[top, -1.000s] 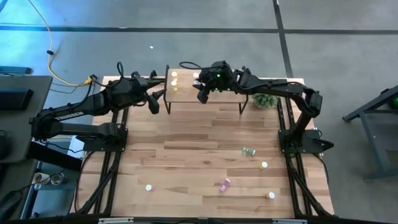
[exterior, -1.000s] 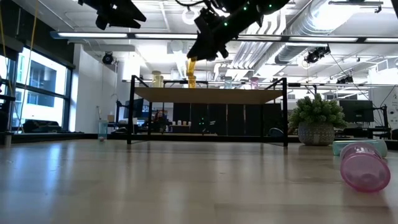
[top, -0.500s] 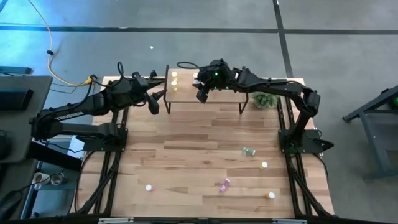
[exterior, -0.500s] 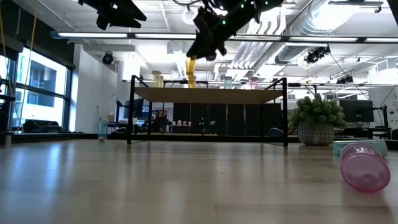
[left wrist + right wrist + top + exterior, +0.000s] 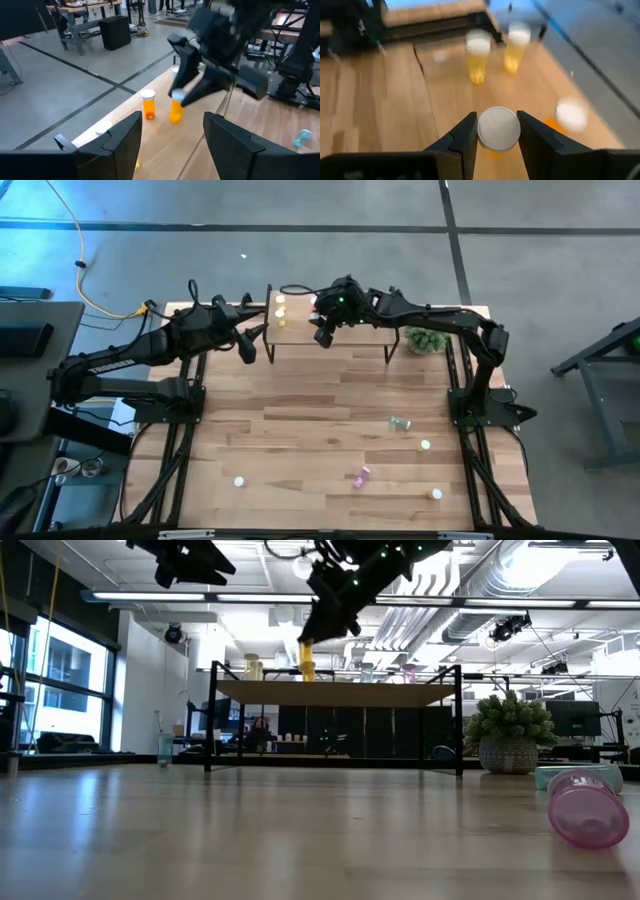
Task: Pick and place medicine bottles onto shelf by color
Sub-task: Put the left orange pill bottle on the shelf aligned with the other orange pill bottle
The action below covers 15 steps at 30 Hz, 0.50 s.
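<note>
The shelf (image 5: 350, 338) is a light-wood board on black legs at the table's far edge; it also shows in the low view (image 5: 335, 693). Yellow bottles (image 5: 478, 61) and one orange bottle (image 5: 148, 104) stand on it. My right gripper (image 5: 498, 131) is over the shelf's left part, shut on an orange bottle with a white cap (image 5: 176, 109). My left gripper (image 5: 172, 145) (image 5: 247, 345) is open and empty, up in the air just left of the shelf. My right gripper pinches the orange bottle by its white cap (image 5: 498, 128) between its two fingers (image 5: 465, 134), one on each side of the cap. The fingers come slanting down from the table's right side. The bottle hangs upright below them (image 5: 307, 658); whether its base touches the shelf I cannot tell.
Loose bottles lie on the table's near right part: a green one (image 5: 400, 423), a pink one (image 5: 360, 476), an orange one (image 5: 435, 494), others with white caps (image 5: 425, 445) (image 5: 239, 480). A potted green plant (image 5: 428, 340) stands right of the shelf.
My right gripper has gone a little down over the shelf, carrying the orange bottle, which has stayed upright.
</note>
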{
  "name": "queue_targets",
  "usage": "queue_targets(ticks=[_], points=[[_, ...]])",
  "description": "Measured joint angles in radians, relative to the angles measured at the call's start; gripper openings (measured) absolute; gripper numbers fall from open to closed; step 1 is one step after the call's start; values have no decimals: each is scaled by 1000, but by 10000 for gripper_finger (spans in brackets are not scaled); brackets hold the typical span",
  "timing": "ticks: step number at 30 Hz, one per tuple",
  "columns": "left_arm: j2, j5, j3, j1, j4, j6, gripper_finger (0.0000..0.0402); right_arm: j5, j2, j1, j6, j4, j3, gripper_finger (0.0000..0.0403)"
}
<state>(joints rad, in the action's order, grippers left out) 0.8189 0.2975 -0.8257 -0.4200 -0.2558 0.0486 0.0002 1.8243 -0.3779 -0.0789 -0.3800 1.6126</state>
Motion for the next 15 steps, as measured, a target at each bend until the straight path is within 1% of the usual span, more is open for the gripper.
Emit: queue_targets(ticks=[6, 11, 15], points=[[1, 1, 0, -6, -1, 0, 200, 2, 3, -2, 3, -35, 9, 113], [1, 3, 0, -8, -2, 0, 200, -12, 39, -2, -8, -21, 9, 113], [1, 3, 0, -8, -1, 0, 200, -11, 44, -1, -14, -24, 8, 113]])
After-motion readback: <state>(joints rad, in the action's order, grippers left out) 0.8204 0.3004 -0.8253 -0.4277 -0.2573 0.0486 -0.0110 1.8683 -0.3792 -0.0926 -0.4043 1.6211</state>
